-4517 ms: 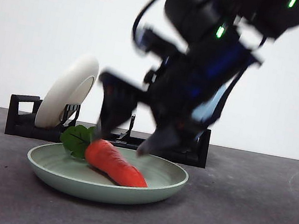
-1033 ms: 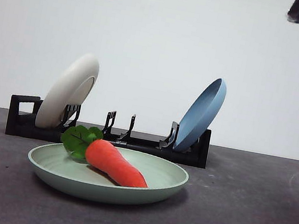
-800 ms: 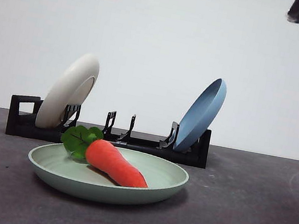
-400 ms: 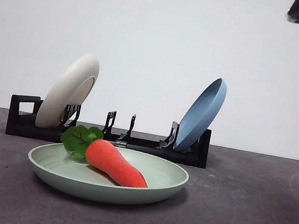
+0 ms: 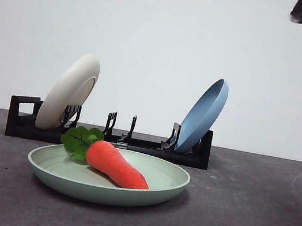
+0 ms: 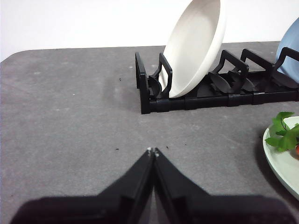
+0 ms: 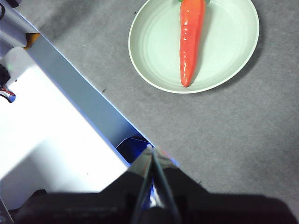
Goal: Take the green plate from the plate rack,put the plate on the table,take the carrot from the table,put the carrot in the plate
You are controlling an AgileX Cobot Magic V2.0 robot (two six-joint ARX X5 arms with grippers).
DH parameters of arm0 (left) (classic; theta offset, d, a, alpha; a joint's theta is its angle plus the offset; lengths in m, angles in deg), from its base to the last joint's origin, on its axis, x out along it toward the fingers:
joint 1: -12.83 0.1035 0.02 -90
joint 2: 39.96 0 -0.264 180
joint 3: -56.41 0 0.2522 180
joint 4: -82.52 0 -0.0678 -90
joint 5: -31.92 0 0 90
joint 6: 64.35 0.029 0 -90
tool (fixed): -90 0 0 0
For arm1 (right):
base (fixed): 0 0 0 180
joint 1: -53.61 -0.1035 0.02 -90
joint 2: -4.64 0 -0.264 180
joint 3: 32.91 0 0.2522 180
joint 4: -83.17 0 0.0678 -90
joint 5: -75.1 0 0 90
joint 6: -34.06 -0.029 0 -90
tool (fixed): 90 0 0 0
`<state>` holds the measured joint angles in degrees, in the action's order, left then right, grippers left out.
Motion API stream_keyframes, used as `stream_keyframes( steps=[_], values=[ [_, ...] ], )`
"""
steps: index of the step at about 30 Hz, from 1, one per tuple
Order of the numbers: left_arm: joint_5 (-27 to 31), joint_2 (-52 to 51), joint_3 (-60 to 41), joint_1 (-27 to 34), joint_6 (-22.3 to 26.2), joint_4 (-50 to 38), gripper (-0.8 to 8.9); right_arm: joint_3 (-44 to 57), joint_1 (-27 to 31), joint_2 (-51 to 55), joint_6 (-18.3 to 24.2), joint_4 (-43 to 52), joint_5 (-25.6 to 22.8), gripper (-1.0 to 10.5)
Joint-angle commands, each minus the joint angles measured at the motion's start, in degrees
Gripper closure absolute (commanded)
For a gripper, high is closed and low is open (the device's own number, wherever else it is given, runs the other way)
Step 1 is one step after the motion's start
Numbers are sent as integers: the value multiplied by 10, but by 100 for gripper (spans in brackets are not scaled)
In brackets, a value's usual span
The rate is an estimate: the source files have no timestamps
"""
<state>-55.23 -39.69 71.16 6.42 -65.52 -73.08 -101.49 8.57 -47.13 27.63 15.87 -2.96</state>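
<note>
With the carrot resting in the green plate (task looks done), both grippers' fingers, pressed together, should simply keep well clear.

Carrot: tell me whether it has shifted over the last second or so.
No. The carrot lies where it did in the green plate, its leaves level with the cream-white plate's foot in the plate rack behind.

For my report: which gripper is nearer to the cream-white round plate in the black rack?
Left. The left gripper, shut, is off to the left, well short of the cream-white plate; the right gripper, shut, is high to the right of the green plate.
</note>
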Motion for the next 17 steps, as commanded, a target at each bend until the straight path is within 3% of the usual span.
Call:
stream_keyframes(
  steps=[1,4,6,8,12,17],
  values=[
    [0,-2,-7,2,-6,-3,817,3,-2,1,3,4,-1,946],
    [0,-2,-7,2,-6,-3,817,3,0,13,6,3,-7,946],
    [0,-2,-7,2,-6,-3,817,3,16,30,50,16,-34,946],
    [0,-2,-7,2,-6,-3,817,3,39,51,66,37,-45,946],
    [0,-2,-8,2,-6,-3,817,17,115,108,70,87,-43,946],
    [-1,-2,-7,2,-6,-3,817,108,229,197,75,163,-44,946]
  ],
)
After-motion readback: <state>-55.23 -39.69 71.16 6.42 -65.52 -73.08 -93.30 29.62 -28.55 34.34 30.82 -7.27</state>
